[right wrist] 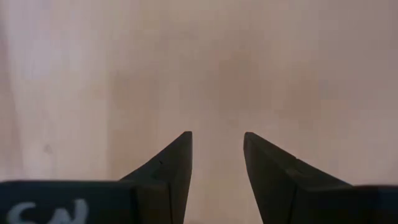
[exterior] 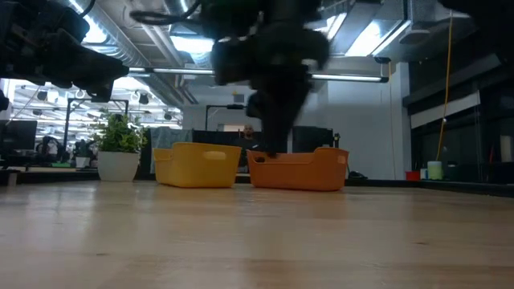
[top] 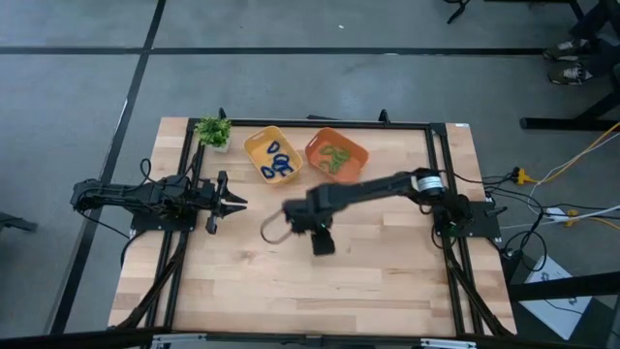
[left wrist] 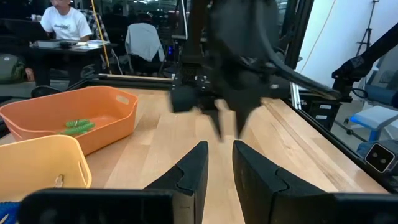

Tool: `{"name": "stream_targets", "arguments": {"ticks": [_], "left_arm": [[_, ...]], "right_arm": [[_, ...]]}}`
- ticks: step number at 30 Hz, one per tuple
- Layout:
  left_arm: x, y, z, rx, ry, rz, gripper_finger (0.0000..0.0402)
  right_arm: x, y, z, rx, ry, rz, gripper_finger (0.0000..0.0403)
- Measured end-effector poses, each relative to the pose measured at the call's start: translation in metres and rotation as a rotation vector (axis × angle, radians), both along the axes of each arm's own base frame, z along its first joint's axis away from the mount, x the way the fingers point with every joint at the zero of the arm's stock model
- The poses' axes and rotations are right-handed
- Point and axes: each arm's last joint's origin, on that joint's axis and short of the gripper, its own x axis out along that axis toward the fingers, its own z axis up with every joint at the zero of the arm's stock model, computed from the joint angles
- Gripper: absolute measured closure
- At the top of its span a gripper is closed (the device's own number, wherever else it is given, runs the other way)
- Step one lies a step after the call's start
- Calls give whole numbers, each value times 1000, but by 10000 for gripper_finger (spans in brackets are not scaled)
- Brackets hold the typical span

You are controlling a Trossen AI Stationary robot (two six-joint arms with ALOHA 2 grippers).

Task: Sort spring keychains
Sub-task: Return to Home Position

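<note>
Several blue spring keychains [top: 279, 163] lie in the yellow tray [top: 254, 145]. Green ones [top: 336, 157] lie in the orange tray [top: 359, 151] beside it, and they also show in the left wrist view [left wrist: 78, 126]. My right gripper [top: 323, 244] hangs over bare wood at the table's middle, nearer than the trays. It points down, open and empty [right wrist: 217, 134]. My left gripper [top: 240, 202] waits near the table's left side, level and open [left wrist: 221, 144], pointing toward the right arm. No keychain shows loose on the table.
A small potted plant [top: 213, 131] stands at the far left corner, next to the yellow tray. A cable loop [top: 271, 231] hangs from the right arm's wrist. Black frame rails run along the table's far, left and right sides. A person sits at a desk beyond the table [left wrist: 62, 22].
</note>
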Motion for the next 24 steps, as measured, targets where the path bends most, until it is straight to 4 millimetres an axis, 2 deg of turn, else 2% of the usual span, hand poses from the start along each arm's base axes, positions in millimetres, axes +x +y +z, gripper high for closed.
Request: {"name": "stream_targets", "arguments": {"ticks": [4,9,17,20,24], "left_arm": [[0,0,0,0,0,0,332],[0,0,0,0,0,0,331],[0,0,0,0,0,0,331],[0,0,0,0,0,0,331],[0,0,0,0,0,0,331]], "right_arm": [[-28,17,-13,53,-17,43,258],[-74,20,-20,94,-140,-43,258],[-179,6,-16,190,-247,-253,258],[-213,0,-19,224,-362,-246,258],[-249,-6,-26,281,-568,-236,258]]}}
